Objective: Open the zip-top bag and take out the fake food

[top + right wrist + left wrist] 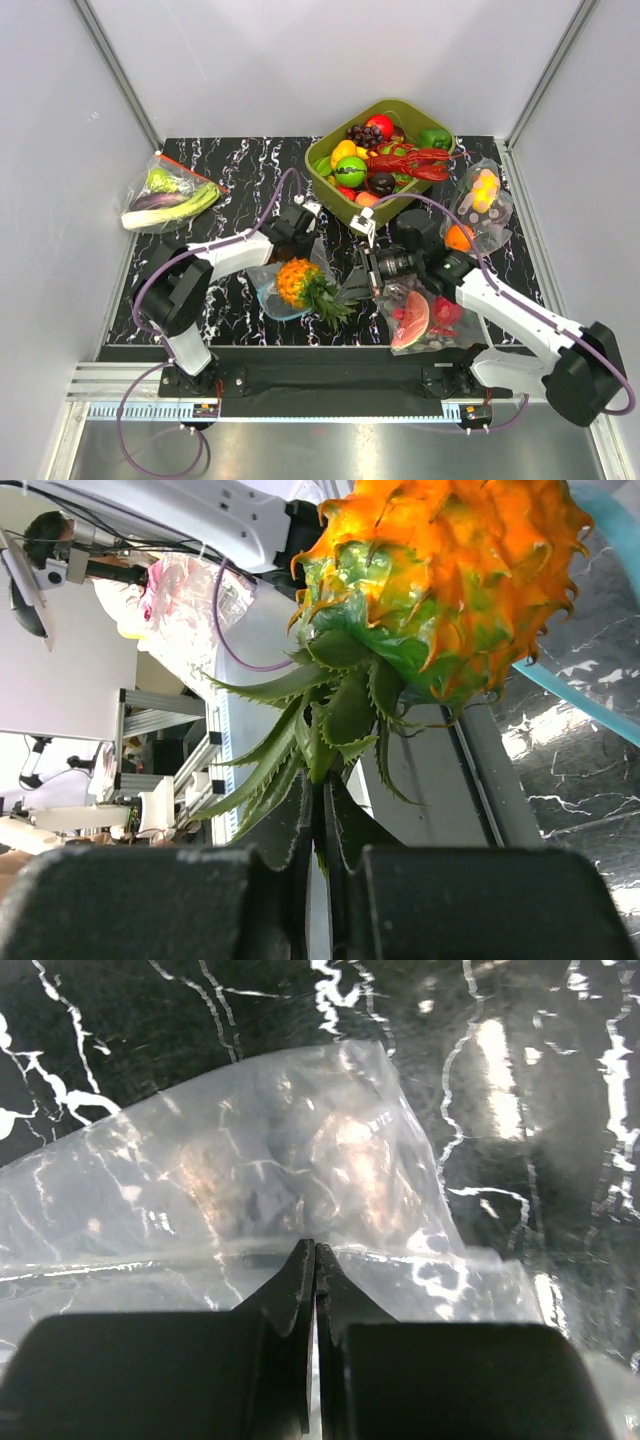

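The clear zip-top bag with a teal zip strip lies at the table's front middle. My left gripper is shut on the bag's clear plastic, its fingertips pinching a fold. The orange pineapple hangs in the air over the bag, its green crown pointing out to the right. My right gripper is shut on a crown leaf. The right wrist view shows the pineapple body just above the closed gripper, with the teal strip beside it. I see no fruit in the bag.
A green bin at the back holds several fruits and a red lobster. A bag with a watermelon slice lies under my right arm. A bag of green vegetables lies far left. Another clear bag and an orange ball sit right.
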Robot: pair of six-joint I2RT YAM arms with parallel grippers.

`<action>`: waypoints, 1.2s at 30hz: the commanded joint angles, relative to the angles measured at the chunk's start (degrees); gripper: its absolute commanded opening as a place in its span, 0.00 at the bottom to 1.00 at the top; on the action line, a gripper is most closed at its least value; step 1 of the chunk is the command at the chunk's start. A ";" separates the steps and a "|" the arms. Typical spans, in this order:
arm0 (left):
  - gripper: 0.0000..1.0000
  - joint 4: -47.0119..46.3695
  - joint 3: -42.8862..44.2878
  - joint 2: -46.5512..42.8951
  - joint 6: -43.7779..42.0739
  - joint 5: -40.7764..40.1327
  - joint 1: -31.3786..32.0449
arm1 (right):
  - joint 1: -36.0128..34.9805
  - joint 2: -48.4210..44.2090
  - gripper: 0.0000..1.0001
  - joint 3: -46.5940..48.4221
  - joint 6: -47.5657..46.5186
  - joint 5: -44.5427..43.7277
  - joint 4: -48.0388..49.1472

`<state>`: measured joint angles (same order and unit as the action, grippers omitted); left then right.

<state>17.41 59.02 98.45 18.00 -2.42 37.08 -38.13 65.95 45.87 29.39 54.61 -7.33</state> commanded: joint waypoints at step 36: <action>0.99 0.16 -0.76 -34.38 1.51 -7.96 -4.74 | 24.05 28.23 0.00 55.00 -24.81 -44.50 -16.13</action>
<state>16.80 54.70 66.85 19.75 -10.15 32.56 -17.08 88.75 94.02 6.33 12.49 -26.37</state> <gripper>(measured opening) 0.988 0.076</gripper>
